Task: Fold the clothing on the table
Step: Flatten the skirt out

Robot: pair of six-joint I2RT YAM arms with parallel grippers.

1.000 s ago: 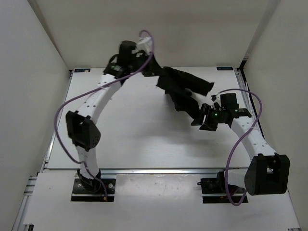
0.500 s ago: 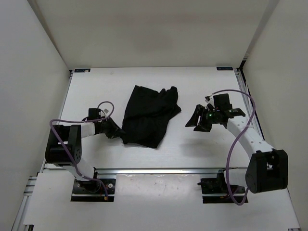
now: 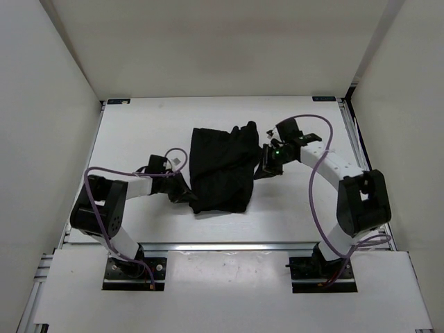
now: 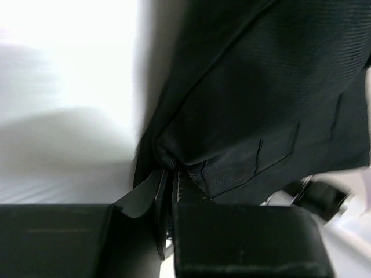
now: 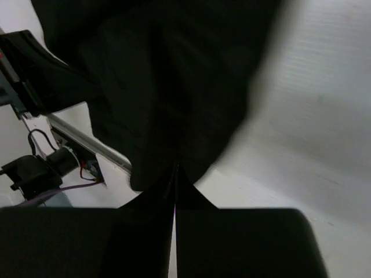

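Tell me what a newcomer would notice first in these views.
The black clothing lies crumpled in the middle of the white table, in stark contrast with it. Both arms reach in low from either side. The left gripper pinches a fold at the garment's near-left corner, and the right gripper appears closed but empty above its right edge.

Both arms reach low toward the clothing [image 3: 222,173], the left gripper [image 3: 184,191] pinching its left edge and the right gripper [image 3: 266,164] hovering empty near its right edge.
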